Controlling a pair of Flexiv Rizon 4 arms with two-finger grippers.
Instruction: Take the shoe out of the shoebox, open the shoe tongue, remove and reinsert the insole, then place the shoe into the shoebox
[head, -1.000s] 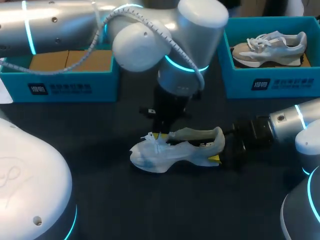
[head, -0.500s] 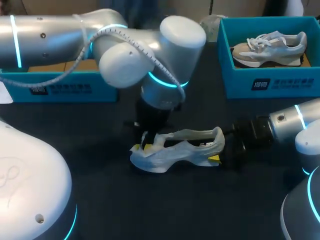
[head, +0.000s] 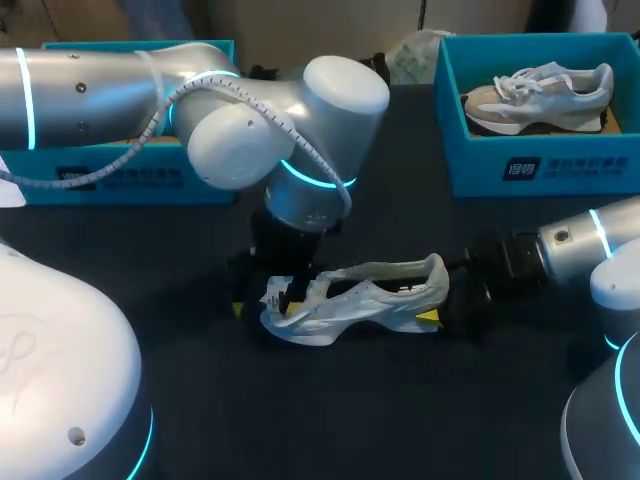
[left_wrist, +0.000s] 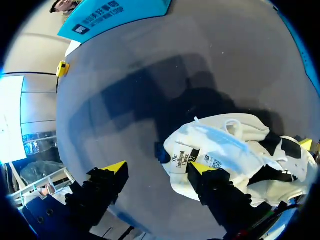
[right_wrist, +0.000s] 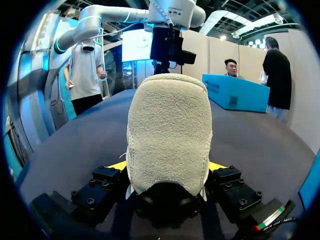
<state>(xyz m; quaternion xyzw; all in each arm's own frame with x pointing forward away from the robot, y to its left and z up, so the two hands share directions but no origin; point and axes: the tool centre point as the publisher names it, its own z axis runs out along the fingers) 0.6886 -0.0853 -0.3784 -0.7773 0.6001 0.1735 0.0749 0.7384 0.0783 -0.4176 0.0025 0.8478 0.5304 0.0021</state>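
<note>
Head view shows the white shoe (head: 350, 300) lying on the dark table (head: 400, 410) — toe toward the left gripper (head: 260, 303), fleecy heel pinched between the right gripper's (head: 438, 302) fingers. The left jaws stand spread, one finger at the shoe's front, the other over bare table. Since a second ago that gripper has slid from the laces toward the toe.

We see the shoe (head: 352, 302) in thin white cloth, its heel (right_wrist: 168, 130) rough and fleecy; the bench (head: 330, 420) is dark and matt, our left arm (head: 100, 75) smooth, satiny silver.
</note>
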